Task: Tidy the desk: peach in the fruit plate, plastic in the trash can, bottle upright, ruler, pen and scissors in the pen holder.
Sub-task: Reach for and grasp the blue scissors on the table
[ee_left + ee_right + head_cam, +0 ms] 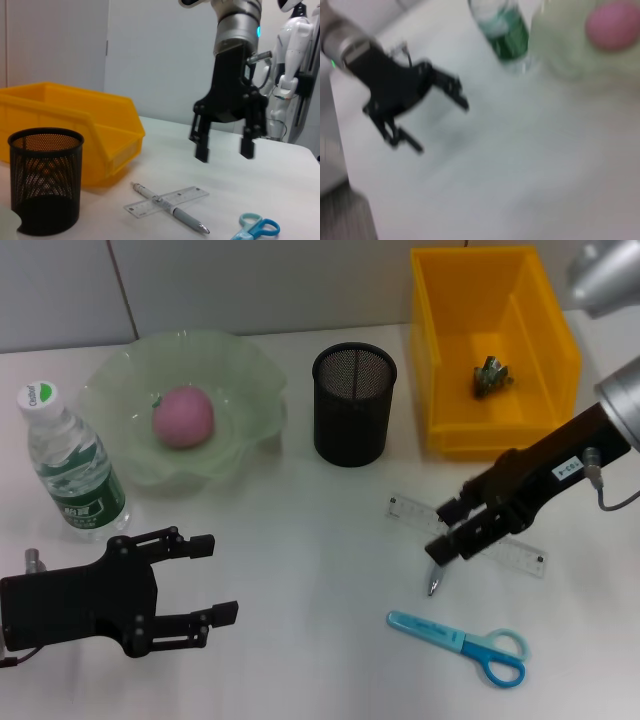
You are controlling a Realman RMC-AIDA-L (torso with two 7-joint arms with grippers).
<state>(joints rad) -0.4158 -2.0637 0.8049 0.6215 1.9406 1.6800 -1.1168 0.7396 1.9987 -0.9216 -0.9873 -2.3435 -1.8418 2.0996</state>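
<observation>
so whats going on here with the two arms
The robot is midway through tidying a desk. The right gripper, fingers open, hangs above the silver pen that lies crossed with the clear plastic ruler. The left gripper sits open near the upright water bottle. The pink peach is in the green glass plate. Blue scissors lie on the desk; the black mesh pen holder looks empty.

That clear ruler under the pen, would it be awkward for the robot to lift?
Probably. The ruler lies flat on the table, thin and clear, leaving little edge to pinch. It looks light and smooth, so it may slide. The pen lies across it and would likely roll off. The right tool hovers open above.
</observation>
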